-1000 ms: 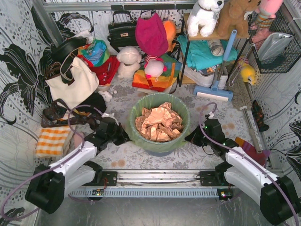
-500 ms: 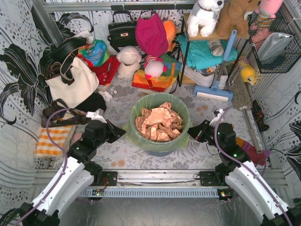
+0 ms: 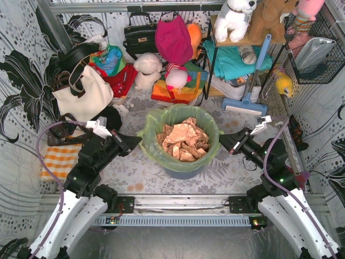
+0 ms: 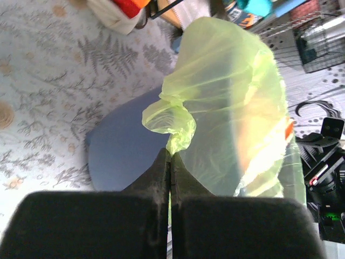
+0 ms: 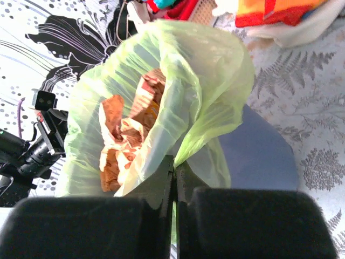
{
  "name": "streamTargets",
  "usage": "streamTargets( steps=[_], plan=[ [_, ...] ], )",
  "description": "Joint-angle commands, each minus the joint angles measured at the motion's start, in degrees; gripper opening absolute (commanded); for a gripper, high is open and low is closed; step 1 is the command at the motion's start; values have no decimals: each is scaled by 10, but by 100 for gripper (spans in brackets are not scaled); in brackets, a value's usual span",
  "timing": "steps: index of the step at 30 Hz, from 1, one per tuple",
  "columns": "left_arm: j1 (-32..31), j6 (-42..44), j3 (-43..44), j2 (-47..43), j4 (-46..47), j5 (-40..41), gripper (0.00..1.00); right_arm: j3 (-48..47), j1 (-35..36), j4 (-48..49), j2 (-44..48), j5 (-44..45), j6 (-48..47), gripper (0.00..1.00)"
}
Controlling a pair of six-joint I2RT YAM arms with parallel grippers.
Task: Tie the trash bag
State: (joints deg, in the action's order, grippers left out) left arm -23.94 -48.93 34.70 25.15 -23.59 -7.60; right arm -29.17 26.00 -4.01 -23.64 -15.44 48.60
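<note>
The left gripper (image 4: 170, 157) is closed at the bin's left side. Its two dark fingers are pressed flat together with a thin twist of lime-green plastic pinched between them. That plastic is the rim of the trash bag (image 3: 180, 115), drawn leftward off the blue-grey bin (image 3: 182, 171) into a small crumpled lobe just above the fingertips (in the wrist view the film is translucent, with the bin's wall dim behind it).

The right gripper (image 5: 174, 162) is likewise clamped on the bag's rim, at the bin's right side, where the film rises from between its fingers in a stretched fold.

Between the two grippers the bag sits inside the bin with its mouth open. Its loose edge stands clear of the bin's rim on both sides and puffs outward. Tan-brown paper scraps (image 3: 182, 140) fill the bag, heaped at the bin's centre, and they show through the green film in the right wrist view.

The bin stands on the fern-patterned table (image 3: 135, 172). Well apart from the bin's left side lies an orange-and-white checked cloth (image 3: 59, 162). Farther back on that side leans a cream tote bag (image 3: 86, 97) with dark straps.
</note>
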Motion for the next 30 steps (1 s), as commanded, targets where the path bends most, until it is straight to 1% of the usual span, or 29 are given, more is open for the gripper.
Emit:
streamTargets(
  steps=[1,8,15,19,26,30],
  plan=[
    [2,29,40,-3,65,-27,0,-56,-3,13,-7,-9,-2,0],
    [2,18,84,37,103,-54,0,-88,-3,6,-14,5,-7,0],
    [2,28,122,62,127,-61,0,-104,-2,55,-32,-2,-7,0],
    [2,33,142,86,161,-75,0,-126,-3,108,-73,-25,-19,0],
    [2,44,205,145,186,-116,0,-198,-3,181,-168,-81,-24,0],
    [3,62,235,180,139,-114,0,-220,-3,188,-195,-100,-30,0]
  ],
)
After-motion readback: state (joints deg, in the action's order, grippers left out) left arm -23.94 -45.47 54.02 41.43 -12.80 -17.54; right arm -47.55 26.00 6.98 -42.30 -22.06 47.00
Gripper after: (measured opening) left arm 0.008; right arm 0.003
